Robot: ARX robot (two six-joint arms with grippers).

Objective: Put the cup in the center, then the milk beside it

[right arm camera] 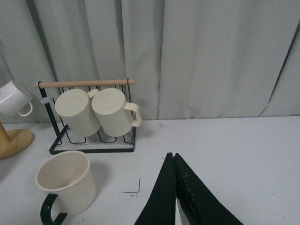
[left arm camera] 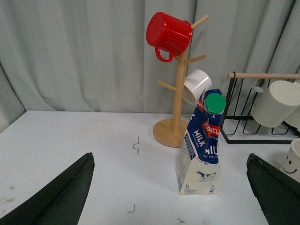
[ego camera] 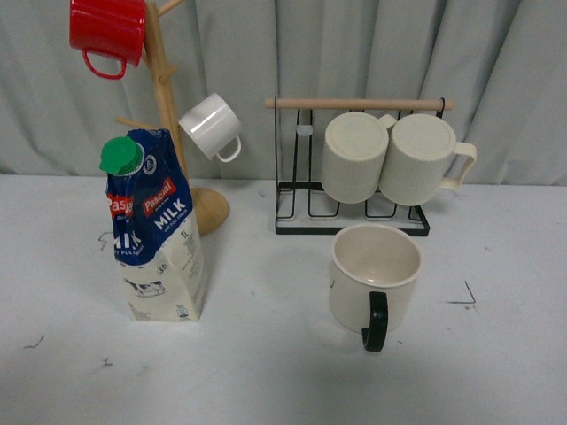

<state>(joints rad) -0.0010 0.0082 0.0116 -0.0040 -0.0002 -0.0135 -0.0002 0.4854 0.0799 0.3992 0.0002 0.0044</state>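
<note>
Standing milk [ego camera: 155, 232]: upright on the white table [ego camera: 266, 372], left of centre in the front view, green cap at its top; nothing grips it.
Cup [ego camera: 375, 276]: right of centre in the front view, upright with its mouth up, black handle turned toward the lower edge of the frame; well apart from the milk, just in front of the black wire rack [ego camera: 353, 223].
Left gripper [left arm camera: 169, 157]: fingers spread wide, one at each lower corner of the left wrist view, holding nothing; the milk shows between them, further off.
Right gripper [right arm camera: 172, 157]: fingers pressed together at the lower middle of the right wrist view, nothing between them; the cup sits at the lower left of that frame, apart from them.
Rack load: two ribbed cream mugs [ego camera: 354, 158] lie on their sides under its wooden bar.
Mug tree [ego camera: 164, 106]: upper left of the front view, a red mug [ego camera: 108, 31] at its top, a small white mug [ego camera: 211, 126] on a lower peg.
</note>
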